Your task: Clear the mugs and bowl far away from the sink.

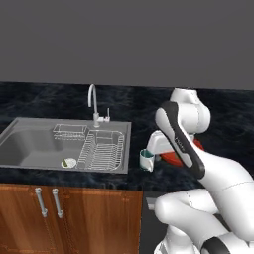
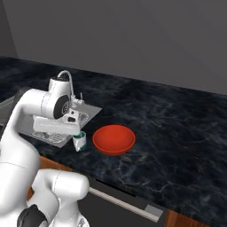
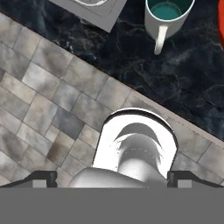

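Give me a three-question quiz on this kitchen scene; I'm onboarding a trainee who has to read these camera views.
1. True or false: the mug stands inside the sink.
2. Which lies farther from the sink, the mug or the red bowl?
3. Multiple choice: the hand is A) shut on the mug, B) open and holding nothing, C) shut on the bowl.

Key:
1. False; it stands on the dark counter, just off the sink's near corner.
2. The red bowl.
3. B; the mug stands apart from the fingertips, handle toward the camera.
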### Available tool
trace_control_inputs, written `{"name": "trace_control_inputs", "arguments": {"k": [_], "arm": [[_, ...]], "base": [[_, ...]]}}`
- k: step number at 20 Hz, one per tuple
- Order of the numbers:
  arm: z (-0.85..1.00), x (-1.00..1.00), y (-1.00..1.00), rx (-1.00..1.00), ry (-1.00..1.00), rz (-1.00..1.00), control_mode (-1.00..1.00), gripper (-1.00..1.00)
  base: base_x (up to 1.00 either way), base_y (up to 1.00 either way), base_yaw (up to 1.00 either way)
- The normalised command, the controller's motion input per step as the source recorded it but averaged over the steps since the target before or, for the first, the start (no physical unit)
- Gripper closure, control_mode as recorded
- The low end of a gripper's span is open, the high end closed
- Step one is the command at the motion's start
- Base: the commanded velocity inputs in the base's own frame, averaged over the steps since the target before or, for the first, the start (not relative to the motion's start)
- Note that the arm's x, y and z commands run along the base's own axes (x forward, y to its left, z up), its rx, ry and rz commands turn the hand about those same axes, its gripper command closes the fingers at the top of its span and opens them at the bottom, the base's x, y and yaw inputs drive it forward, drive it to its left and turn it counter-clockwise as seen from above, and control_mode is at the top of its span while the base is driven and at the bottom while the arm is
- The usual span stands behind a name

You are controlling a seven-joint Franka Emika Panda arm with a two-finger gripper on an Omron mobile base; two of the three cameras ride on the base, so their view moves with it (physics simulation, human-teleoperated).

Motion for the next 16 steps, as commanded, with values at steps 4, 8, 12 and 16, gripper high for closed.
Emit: {"name": "trace_control_inputs", "arguments": {"k": [4,8,12,16], "arm": [[-0.34,0.25,0.0,-0.03,0.0,0.01,-1.0,-1.0],[-0.33,0.22,0.0,-0.09,0.0,0.0,-1.0,-1.0],[-0.21,0.04,0.0,-0.12,0.0,0.0,-1.0,-1.0],[-0.25,0.06,0.0,-0.09,0.0,0.0,-1.0,-1.0]], "base": [[0.0,0.0,0.0],[0.0,0.0,0.0],[0.0,0.0,0.0],[0.0,0.0,0.0]]}}
